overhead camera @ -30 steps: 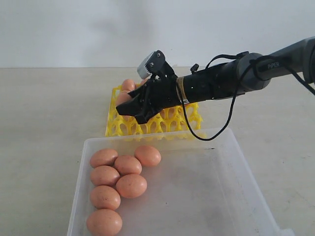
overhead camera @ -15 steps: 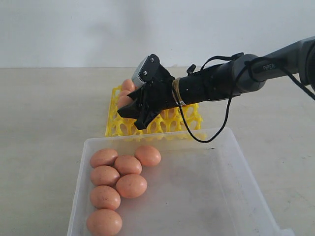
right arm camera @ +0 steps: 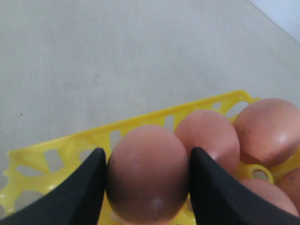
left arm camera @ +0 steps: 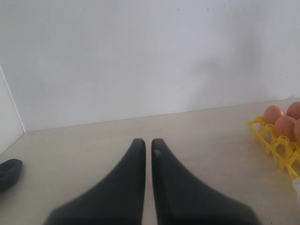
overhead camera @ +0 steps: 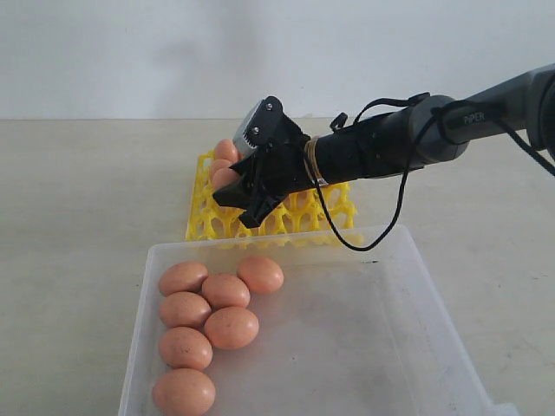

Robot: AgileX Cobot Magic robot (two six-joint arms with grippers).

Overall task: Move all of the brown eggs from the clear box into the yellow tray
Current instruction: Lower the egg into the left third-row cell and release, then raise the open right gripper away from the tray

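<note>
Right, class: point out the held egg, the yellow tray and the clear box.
held egg [right arm camera: 147,173], right wrist view, shell's middle
yellow tray [overhead camera: 198,227], exterior view, near left corner
clear box [overhead camera: 373,347], exterior view, bare floor

The beige table [overhead camera: 78,199] is carrying the yellow tray [overhead camera: 206,227], with the clear box [overhead camera: 347,347] sitting just in front.

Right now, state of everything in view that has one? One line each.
Right black hand: shut on a pinkish-brown oval egg.
Held egg: clamped between both fingers, at the tray's left edge.
Left black hand: shut, empty.
Bright yellow plastic lattice egg tray: partly filled; front cups empty.
Translucent shallow plastic box: holds seven brown eggs, bunched at its left side.
</note>
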